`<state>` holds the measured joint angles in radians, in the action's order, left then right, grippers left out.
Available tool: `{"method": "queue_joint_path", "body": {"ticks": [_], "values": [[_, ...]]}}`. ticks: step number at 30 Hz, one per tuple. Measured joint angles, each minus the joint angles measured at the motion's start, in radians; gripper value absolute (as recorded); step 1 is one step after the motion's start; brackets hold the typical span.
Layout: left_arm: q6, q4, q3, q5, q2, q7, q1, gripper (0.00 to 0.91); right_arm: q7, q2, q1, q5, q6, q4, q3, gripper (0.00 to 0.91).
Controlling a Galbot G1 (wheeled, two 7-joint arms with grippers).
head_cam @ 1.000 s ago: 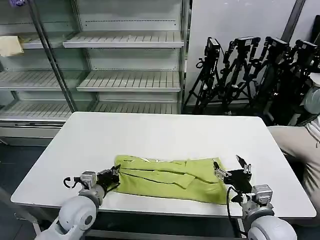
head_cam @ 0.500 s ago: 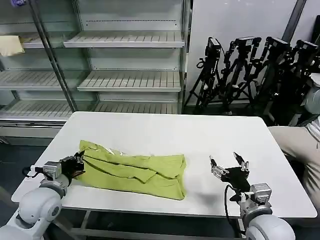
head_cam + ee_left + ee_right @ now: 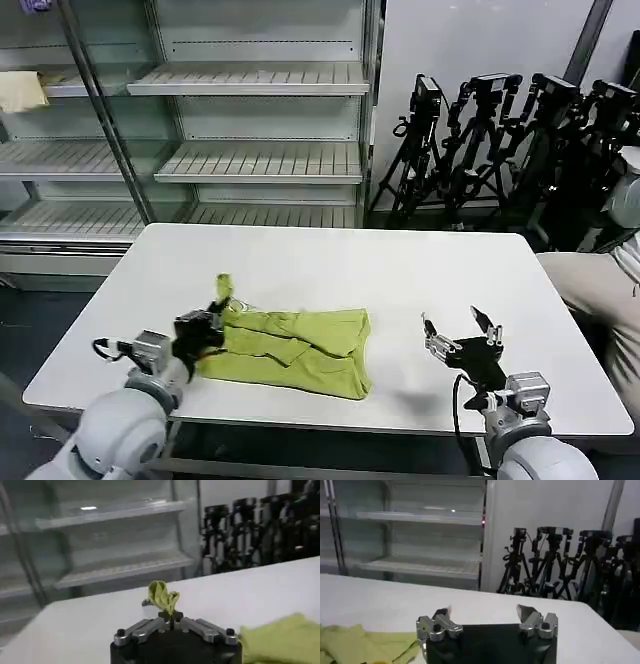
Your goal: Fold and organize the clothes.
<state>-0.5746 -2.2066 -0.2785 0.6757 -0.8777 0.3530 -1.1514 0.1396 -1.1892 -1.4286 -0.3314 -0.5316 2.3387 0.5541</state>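
Observation:
The clothes, a lime-green shirt (image 3: 295, 348), lie bunched and partly folded on the white table (image 3: 330, 265), left of the middle near the front edge. My left gripper (image 3: 216, 312) is shut on the shirt's left edge, and a tuft of green fabric (image 3: 163, 596) sticks up between its fingers. More of the shirt (image 3: 282, 639) shows in the left wrist view. My right gripper (image 3: 459, 328) hovers open over bare table to the right of the shirt, holding nothing. Its fingers (image 3: 442, 615) stand wide apart, and the shirt (image 3: 362, 644) lies off to one side.
Metal shelving (image 3: 240, 120) stands behind the table, with a small pale yellow cloth (image 3: 20, 92) on an upper left shelf. Black tripods (image 3: 510, 140) crowd the back right. A person's sleeve (image 3: 600, 290) sits at the right edge. The table's far half is bare.
My left gripper first dragged the shirt leftward, then swung back to the right and lifted its left edge, bunching the fabric. The right gripper stays open at the right.

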Motion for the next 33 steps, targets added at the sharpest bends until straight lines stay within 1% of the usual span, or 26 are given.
{"method": "queue_joint_path", "body": {"ticks": [7,14,26,33], "values": [[-0.001,0.003,0.141,0.016,-0.060,0.018,0.072,0.000,0.000,0.005,-0.020,-0.004,0.000,0.016,0.035,0.907],[-0.002,0.023,0.254,0.040,-0.081,0.031,0.142,0.000,0.001,-0.002,-0.021,-0.004,0.000,0.016,0.044,0.907],[-0.003,0.058,0.374,0.075,-0.117,0.045,0.235,0.000,0.002,-0.014,-0.018,0.000,0.000,0.007,0.049,0.907],[-0.004,0.087,0.415,0.089,-0.143,0.054,0.282,0.010,0.002,-0.009,-0.020,-0.001,0.000,0.006,0.057,0.907]]}}
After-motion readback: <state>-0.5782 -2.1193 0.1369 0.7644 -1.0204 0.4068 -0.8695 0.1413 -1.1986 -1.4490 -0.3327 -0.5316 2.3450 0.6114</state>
